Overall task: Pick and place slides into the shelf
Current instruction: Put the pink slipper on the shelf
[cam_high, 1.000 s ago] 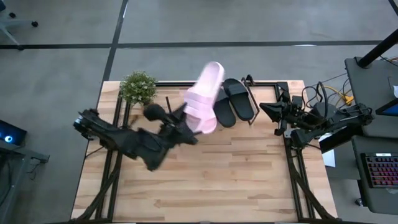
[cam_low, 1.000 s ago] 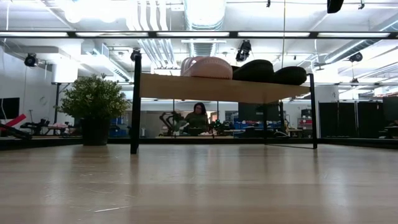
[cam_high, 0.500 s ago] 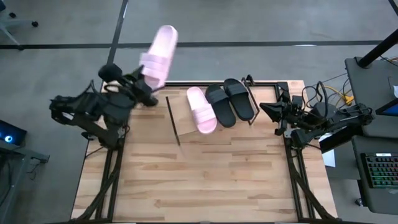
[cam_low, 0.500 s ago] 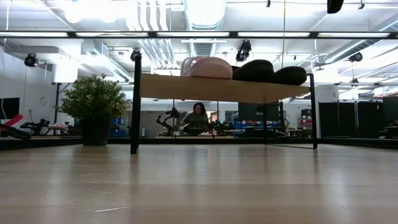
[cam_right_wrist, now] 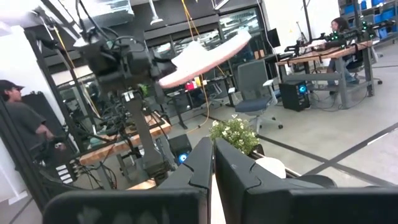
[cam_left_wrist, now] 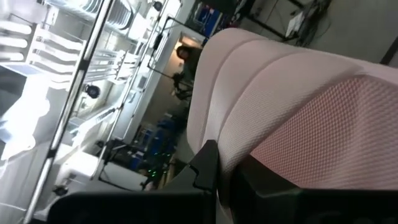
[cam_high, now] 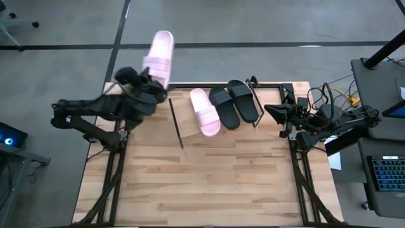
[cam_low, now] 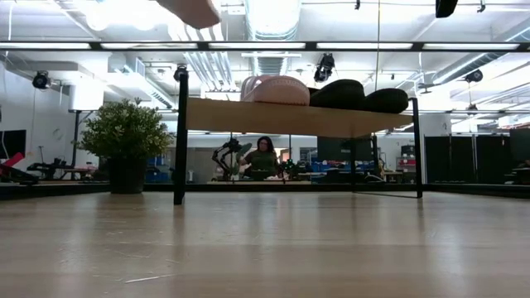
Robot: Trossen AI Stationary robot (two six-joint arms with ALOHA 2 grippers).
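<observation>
My left gripper [cam_high: 149, 83] is shut on a pale pink slide [cam_high: 159, 56], raised high over the table's far left corner. This slide shows at the top edge of the low view [cam_low: 195, 10] and fills the left wrist view [cam_left_wrist: 292, 93]. The shelf [cam_high: 180, 123] holds the other pink slide [cam_high: 204, 111] and two black slides [cam_high: 224, 107] [cam_high: 245, 100], soles down on its board. My right gripper [cam_right_wrist: 211, 163] is shut and empty and waits at the table's right edge. My left gripper holds the pink slide by the end nearest the arm [cam_high: 153, 77], with a finger [cam_left_wrist: 207, 165] against the slide's side beside the ribbed strap. The slide is lifted clear, sticks out beyond the fingers toward the far edge and is tilted up [cam_right_wrist: 205, 56].
A potted plant [cam_low: 126, 132] stands at the table's far left, beside the shelf and below my left gripper. The shelf's black frame post [cam_low: 180, 136] stands next to it. The shelf board has free room left of the pink slide [cam_high: 183, 107]. A person [cam_low: 263, 157] sits beyond the table.
My left gripper has swung with the pink slide from above the shelf toward the table's far left corner, then a little back toward the right. The slide stays lifted clear and has come into the low view's top edge. The slides on the shelf have kept still.
</observation>
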